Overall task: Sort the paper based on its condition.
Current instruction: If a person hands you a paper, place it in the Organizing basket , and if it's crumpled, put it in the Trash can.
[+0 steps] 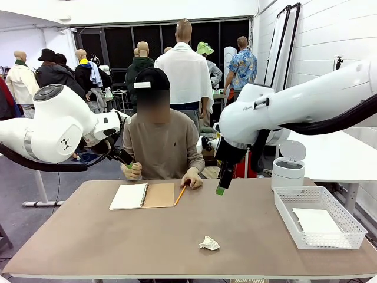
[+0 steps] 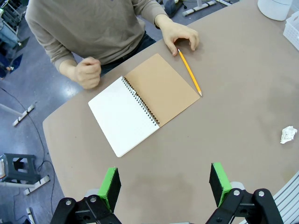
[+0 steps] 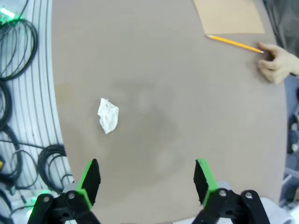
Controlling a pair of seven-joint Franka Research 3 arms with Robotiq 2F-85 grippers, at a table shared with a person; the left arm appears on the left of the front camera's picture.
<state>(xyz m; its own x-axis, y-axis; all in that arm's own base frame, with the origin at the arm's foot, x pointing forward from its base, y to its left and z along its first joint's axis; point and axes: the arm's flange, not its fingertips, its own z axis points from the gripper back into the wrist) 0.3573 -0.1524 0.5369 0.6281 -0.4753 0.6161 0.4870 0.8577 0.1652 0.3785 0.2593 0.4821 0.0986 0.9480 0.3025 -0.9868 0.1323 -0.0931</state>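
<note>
Brown tabletop (image 1: pixel 247 224) in a workshop room, with a person seated at the far side and white brick wall off to one edge. Taking the open notebook (image 1: pixel 142 196) as the landmark: lies flat at the far middle of the table, blank page up, brown cover folded out beside it. Just beside the cover, on the side toward the basket: one yellow pencil (image 1: pixel 180 195), its far end under the person's hand (image 1: pixel 192 178). On the other side of the notebook, the person's other hand (image 1: pixel 132 171), curled into a fist. Nearer the robot than the notebook and well apart from it: one crumpled paper ball (image 1: pixel 208 243), alone on bare table. Farther off on the same side as the pencil: one white mesh basket (image 1: pixel 347 236) holding a flat sheet (image 1: pixel 317 220), apparently a single one, though more could lie beneath. Count, then: two pieces of paper, one notebook, one pencil, one basket. Judged by looks, the ball is nearly weightless, soft, springy, apt to skid or roll away if nudged; best pinched across its bulk from above, closing gently. Flat sheet limp, hard to lift off a surface, easily creased. Left gripper (image 2: pixel 164 185) hangs above the table on the robot's side of the notebook, jaws apart, empty. Right gripper (image 3: pixel 146 183) hovers high over the table near the ball, jaws wide apart, holding nothing.
</note>
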